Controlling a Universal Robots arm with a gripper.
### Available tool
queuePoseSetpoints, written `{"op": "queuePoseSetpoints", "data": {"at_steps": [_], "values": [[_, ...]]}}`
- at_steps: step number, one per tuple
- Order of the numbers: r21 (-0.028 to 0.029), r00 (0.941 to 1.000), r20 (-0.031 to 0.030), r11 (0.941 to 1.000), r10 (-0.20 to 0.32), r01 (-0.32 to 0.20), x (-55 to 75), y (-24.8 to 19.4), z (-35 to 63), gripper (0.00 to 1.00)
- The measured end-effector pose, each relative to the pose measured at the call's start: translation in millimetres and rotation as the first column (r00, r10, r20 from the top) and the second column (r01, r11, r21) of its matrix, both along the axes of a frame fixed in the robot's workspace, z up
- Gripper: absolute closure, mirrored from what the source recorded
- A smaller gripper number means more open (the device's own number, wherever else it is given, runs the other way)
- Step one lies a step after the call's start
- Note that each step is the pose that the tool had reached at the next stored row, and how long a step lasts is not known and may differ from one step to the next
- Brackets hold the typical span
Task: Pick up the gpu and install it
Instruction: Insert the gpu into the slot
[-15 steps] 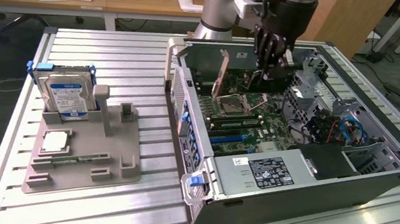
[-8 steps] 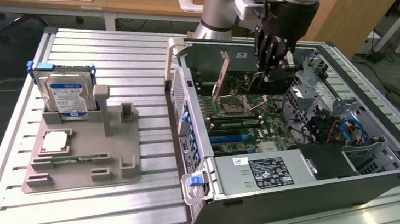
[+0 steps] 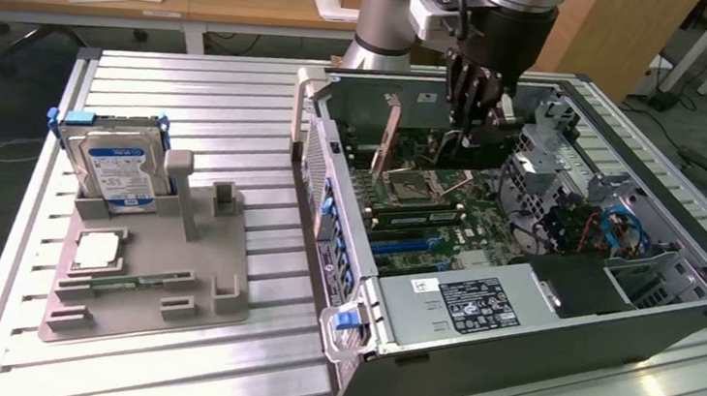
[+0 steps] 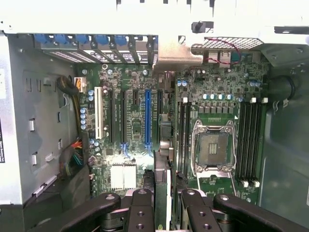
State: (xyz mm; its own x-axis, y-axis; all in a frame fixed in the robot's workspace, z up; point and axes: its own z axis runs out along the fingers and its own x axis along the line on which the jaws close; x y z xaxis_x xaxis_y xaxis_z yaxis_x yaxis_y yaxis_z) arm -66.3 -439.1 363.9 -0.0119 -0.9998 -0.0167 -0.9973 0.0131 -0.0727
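ok so the hand [image 3: 472, 122] is in the upper middle of the exterior view, reaching straight down into the open pc case [image 3: 654, 314], which lies on its side on the bench [image 3: 208, 96]. it's clenched on the gpu [image 4: 163, 179]. in the wrist view the two black fingers [image 4: 141, 210] squeeze the card from both sides, and you see it edge-on, thin and dark, upright between them

gpu is over the mobo [image 4: 217, 92], lined up w/ the strip between the blue slot [image 4: 147, 118] and the cpu socket [image 4: 212, 147], just beside the blue one. can't tell if its lower edge touches a slot or hangs above it tbh, the card itself hides that spot

psu [image 3: 474, 302] w/ the black label sits at the case end, lower middle of the exterior view

over on the exterior view's left, well apart from the case, there's a grey stand [image 3: 209, 281] w/ the hdd [image 3: 117, 161] standing upright at its far end and a green ram stick [image 3: 124, 283] lying flat nearer the front, plus a small pale square [image 3: 95, 251] between them. desks w/ some boxes run along the top edge in the bg
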Motion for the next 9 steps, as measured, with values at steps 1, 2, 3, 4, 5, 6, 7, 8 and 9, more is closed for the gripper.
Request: {"op": "queuePoseSetpoints", "data": {"at_steps": [1, 2, 3, 4, 5, 6, 7, 8, 9], "values": [[0.0001, 1.0, 0.0, 1.0, 0.0, 0.0, -0.1, 0.0, -0.7, 0.74], [0.0002, 1.0, 0.0, 1.0, 0.0, 0.0, -0.3, 0.0, -1.4, 0.74], [0.0001, 1.0, 0.0, 1.0, 0.0, 0.0, -0.4, 0.0, -2.2, 0.74], [0.0001, 1.0, 0.0, 1.0, 0.0, 0.0, -0.6, 0.0, -3.2, 0.74], [0.0002, 1.0, 0.0001, 1.0, 0.0, 0.0, -0.7, 0.0, -4.3, 0.74], [0.0001, 1.0, 0.0, 1.0, 0.0, 0.0, -0.9, 0.0, -5.2, 0.74], [0.0001, 1.0, 0.0, 1.0, 0.0, 0.0, -0.9, 0.0, -5.9, 0.74], [0.0, 1.0, 0.0, 1.0, 0.0, 0.0, -1.0, 0.0, -6.8, 0.74], [0.0001, 1.0, 0.0, 1.0, 0.0, 0.0, -1.2, 0.0, -7.8, 0.74]]}}
